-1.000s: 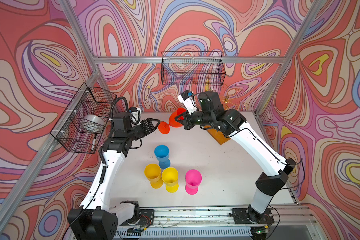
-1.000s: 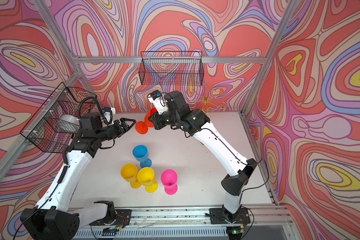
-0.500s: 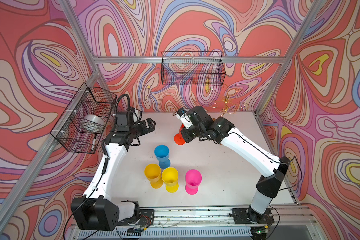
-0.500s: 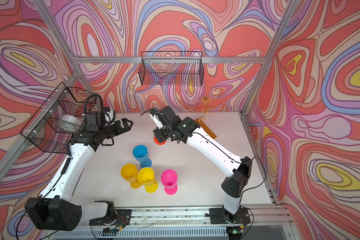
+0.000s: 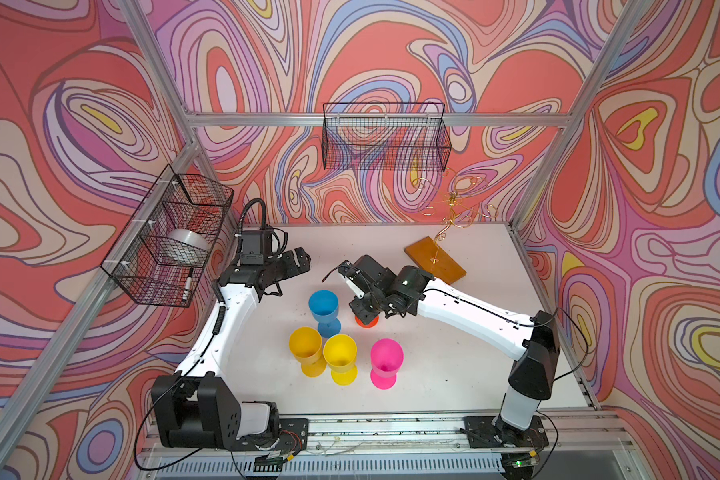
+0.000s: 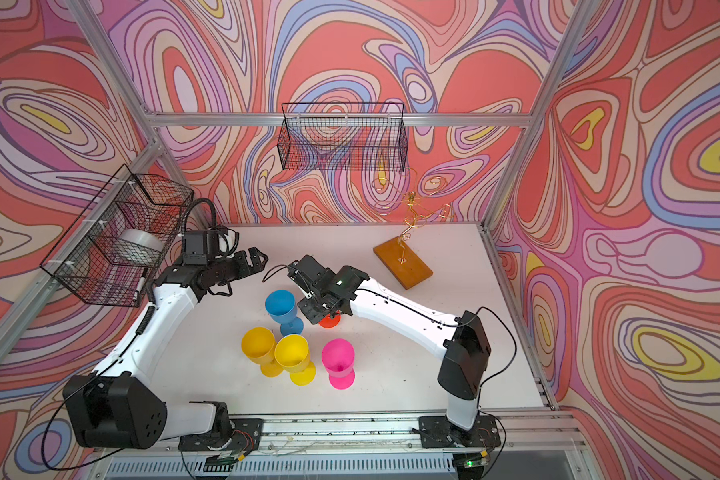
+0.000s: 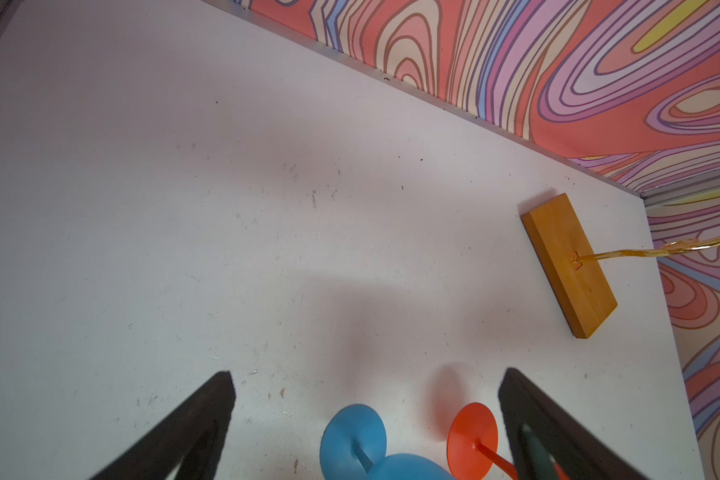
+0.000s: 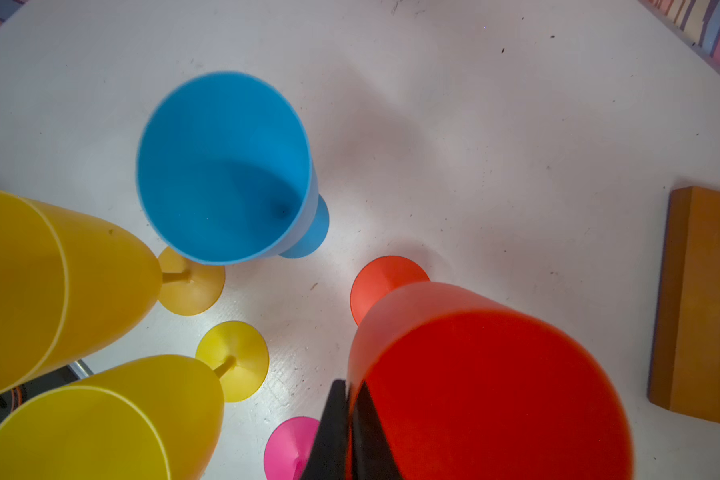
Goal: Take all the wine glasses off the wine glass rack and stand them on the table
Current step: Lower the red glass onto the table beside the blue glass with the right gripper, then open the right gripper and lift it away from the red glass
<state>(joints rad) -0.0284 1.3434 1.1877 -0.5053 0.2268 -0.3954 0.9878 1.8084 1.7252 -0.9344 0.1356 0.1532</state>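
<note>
The orange-red wine glass [image 8: 474, 395] stands upright off the rack, its foot [image 5: 366, 322] [image 6: 329, 321] low at the tabletop beside the blue glass. My right gripper [image 8: 348, 386] [image 5: 361, 308] [image 6: 314, 311] is shut on its rim, one finger inside the bowl and one outside. The wine glass rack [image 5: 454, 203] [image 6: 410, 203], gold wire on an amber base [image 7: 568, 266] [image 8: 703, 303], stands at the back right with bare arms. My left gripper [image 7: 366, 376] [image 5: 302, 261] [image 6: 258, 259] hangs open and holds nothing, back left of the glasses.
A blue glass [image 5: 323, 305], two yellow glasses [image 5: 305, 341] [image 5: 340, 351] and a pink one [image 5: 386, 357] stand close together mid-table. Black mesh baskets hang on the back wall [image 5: 385, 137] and the left wall [image 5: 167, 237].
My right arm has carried the orange-red glass down from the back toward the middle, beside the blue glass. My left gripper has opened, let go of it and drawn back to the left.
</note>
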